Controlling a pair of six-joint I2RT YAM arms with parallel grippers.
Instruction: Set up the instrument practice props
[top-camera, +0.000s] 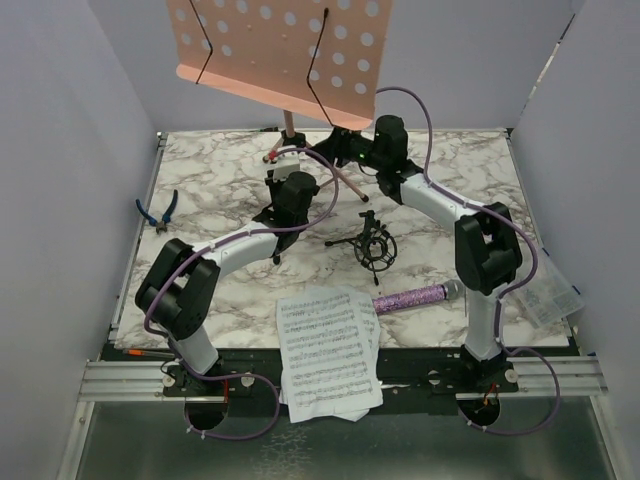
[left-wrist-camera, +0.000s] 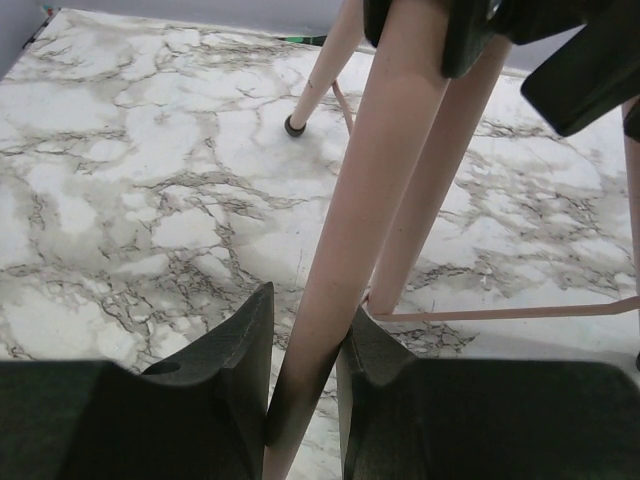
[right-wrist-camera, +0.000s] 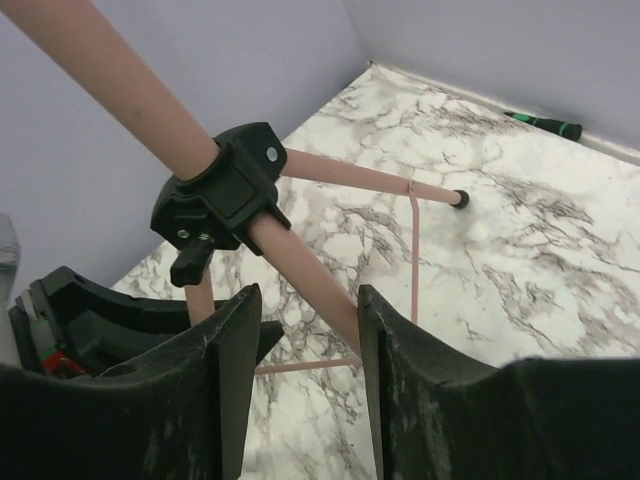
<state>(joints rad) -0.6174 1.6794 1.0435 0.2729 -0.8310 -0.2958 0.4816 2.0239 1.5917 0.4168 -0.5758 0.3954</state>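
Nearest the arm bases, white sheet-music pages (top-camera: 328, 350) lie flat in a loose stack. Their near edge hangs off the marble table (top-camera: 210, 170) over the rail. Just right of them the glittery purple microphone (top-camera: 415, 297) lies on its side, head toward the right arm. Beyond it, the small black shock-mount (top-camera: 372, 247) stands on its own tripod, apart from both mic and pages. Blue-handled pliers (top-camera: 157, 212) lie at the table's left edge. A clear plastic box (top-camera: 552, 290) sits at the right edge.

Mid-table, left gripper (left-wrist-camera: 310, 312) is clenched on one leg (left-wrist-camera: 350, 250) of the pink music stand (top-camera: 270, 45), with both pads pressed against the tube low down. Another leg's black foot (left-wrist-camera: 294, 127) is planted on the marble further back.

Further on, right gripper (right-wrist-camera: 307, 295) straddles the stand's centre post just below the black collar clamp (right-wrist-camera: 225, 195). Its jaws are released: there is a gap on one side, and the tube is close to the other finger. A thin brace (right-wrist-camera: 412, 250) links the legs.

Farthest and highest, the stand's perforated tray tilts toward the camera, with two black wire page holders (top-camera: 322, 60) across it and no pages on it. A green-handled tool (right-wrist-camera: 545, 124) lies along the back wall.
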